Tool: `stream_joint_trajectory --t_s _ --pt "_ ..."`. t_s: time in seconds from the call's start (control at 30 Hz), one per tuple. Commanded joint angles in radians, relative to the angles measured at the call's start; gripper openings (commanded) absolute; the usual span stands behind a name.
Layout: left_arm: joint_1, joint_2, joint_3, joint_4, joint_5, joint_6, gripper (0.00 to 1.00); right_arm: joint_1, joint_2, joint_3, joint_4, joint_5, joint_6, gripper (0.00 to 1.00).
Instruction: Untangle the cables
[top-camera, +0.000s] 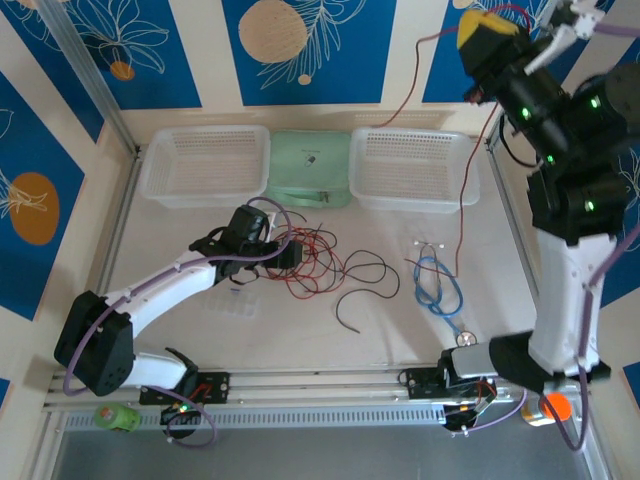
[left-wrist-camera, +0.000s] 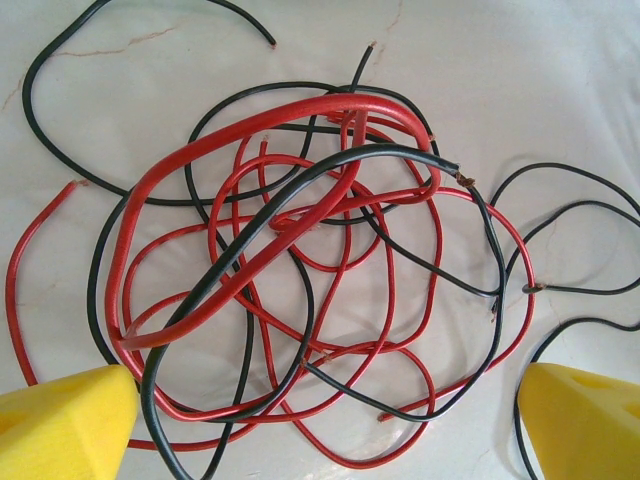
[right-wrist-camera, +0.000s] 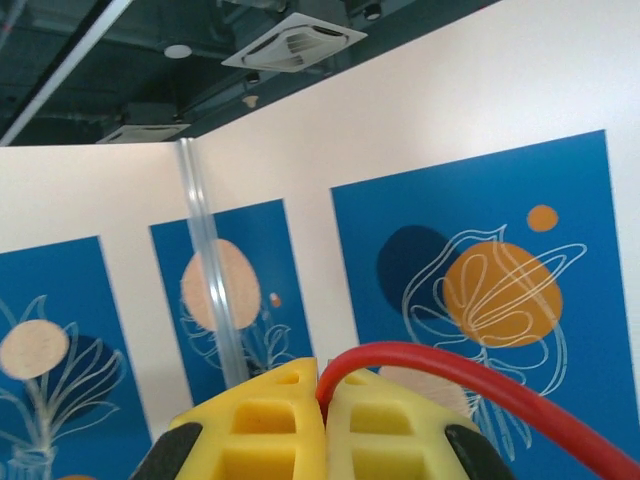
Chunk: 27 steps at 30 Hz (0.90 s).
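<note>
1. The cables (top-camera: 312, 262) lay in a loose red and black tangle on the table (top-camera: 380, 345), just in front of the green case (top-camera: 311, 168).
2. The left gripper (top-camera: 285, 250) hung over that tangle, in front of the green case and slightly to its left. Its jaws stood wide apart and held nothing.
3. In the left wrist view, the left gripper (left-wrist-camera: 325, 420) had its yellow pads (left-wrist-camera: 60, 420) at either lower corner. The cables (left-wrist-camera: 320, 280) spread between and beyond them, with thick red loops crossing thinner black ones.
4. The right gripper (top-camera: 487, 35) was raised high, well to the right of the green case and above it. It was pinched tight on a red cable (top-camera: 463, 190).
5. From that grip one stretch of the red cable dropped to the table, right of the green case.
6. In the right wrist view, the right gripper (right-wrist-camera: 325, 400) had its pads pressed together, and the red cable (right-wrist-camera: 480, 385) arched out from between them.
7. Two clear baskets (top-camera: 205, 165) flanked the green case, one on each side.
8. A blue cord (top-camera: 440, 285) lay in front of the green case and to its right.
</note>
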Motion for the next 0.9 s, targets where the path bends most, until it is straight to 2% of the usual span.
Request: stream_joint_trajectory --t_s 0.0,0.2,0.43,0.57,0.7,0.87 --pt "-0.008 -0.013 -0.010 0.006 -0.013 0.008 0.97 -0.032 0.147 0.128 0.016 -0.014 -0.017 0.00" --pt "-0.008 -0.006 -0.010 0.007 -0.012 0.005 0.97 -0.103 0.417 0.465 -0.019 -0.061 0.003 0.00" --pt "-0.008 0.037 0.007 0.006 -0.011 0.006 0.97 -0.194 0.552 0.487 0.149 -0.104 0.109 0.00" --pt "-0.008 0.069 0.021 0.011 -0.003 0.003 0.97 -0.226 0.600 0.498 0.176 -0.124 0.167 0.00" --pt "-0.008 0.101 0.027 0.023 0.005 -0.002 0.97 -0.203 0.595 0.396 0.135 -0.179 0.149 0.00" --pt "-0.008 0.125 0.035 0.025 0.015 -0.001 0.97 -0.140 0.475 0.016 0.254 -0.157 0.073 0.00"
